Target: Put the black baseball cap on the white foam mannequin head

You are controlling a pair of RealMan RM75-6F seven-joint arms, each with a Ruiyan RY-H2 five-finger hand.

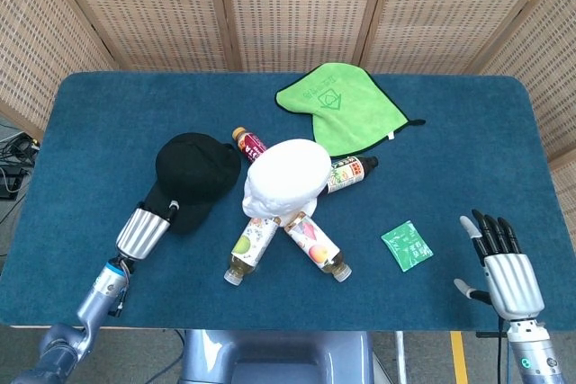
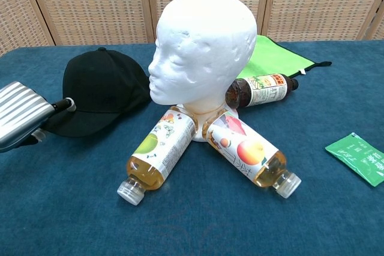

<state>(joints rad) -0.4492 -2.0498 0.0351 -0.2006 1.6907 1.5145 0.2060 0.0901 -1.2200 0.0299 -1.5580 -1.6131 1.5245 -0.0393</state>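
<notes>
The black baseball cap (image 1: 193,171) (image 2: 101,91) rests just left of the white foam mannequin head (image 1: 286,177) (image 2: 205,49), on the table. My left hand (image 1: 144,229) (image 2: 23,123) grips its brim at the lower left edge. The mannequin head stands upright in the table's middle, facing left in the chest view. My right hand (image 1: 505,270) is at the near right edge, fingers spread, holding nothing, and does not show in the chest view.
Four drink bottles (image 1: 253,245) (image 1: 316,245) (image 1: 351,171) lie around the mannequin's base. A green cloth (image 1: 339,108) lies behind it. A small green packet (image 1: 406,245) (image 2: 359,156) lies to the right. The blue table (image 1: 108,123) ends close to both hands.
</notes>
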